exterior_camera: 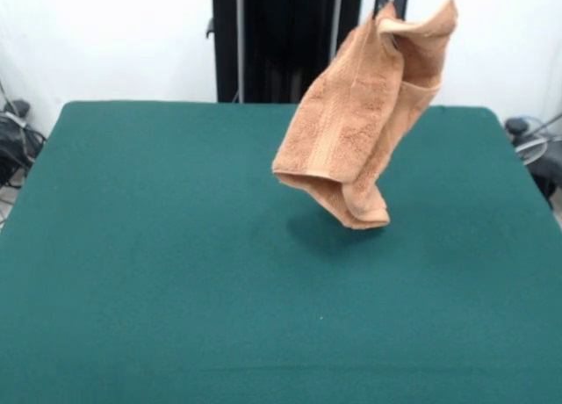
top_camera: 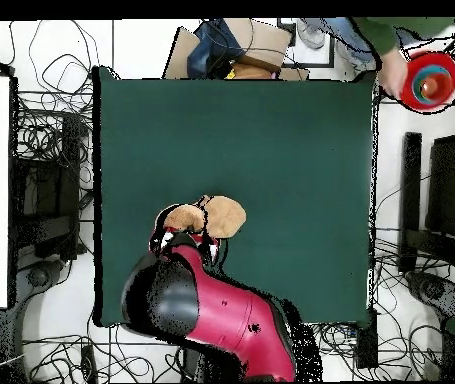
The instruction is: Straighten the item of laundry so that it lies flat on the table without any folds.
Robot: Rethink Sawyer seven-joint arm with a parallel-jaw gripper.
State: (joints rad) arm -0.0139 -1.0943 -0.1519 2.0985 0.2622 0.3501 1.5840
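A: What is shown from the front?

B: The towel (exterior_camera: 360,127) is seen lifted clear of the green tabletop (exterior_camera: 158,272), held by its top corner at the upper right of the frame. Only the tips of the pincer (exterior_camera: 392,2) are visible at the top edge, closed onto that corner. The cloth is draped down and to the left from the grip, bunched and folded on itself, with a woven band seen running down its length. A faint shadow is cast on the felt beneath its lowest fold. The black pedestal (exterior_camera: 281,39) is seen behind, at the far side.

A: And from overhead?

B: The red and black arm (top_camera: 211,315) is seen reaching in from the bottom of the frame over the near part of the tabletop (top_camera: 271,140). The towel (top_camera: 209,216) is seen as a small tan bundle just past the arm's end, left of the surface's middle. The pincer itself is hidden under arm and cloth here. At the upper right corner, off the felt, a person's hand (top_camera: 393,72) is seen beside a red bowl (top_camera: 431,82).
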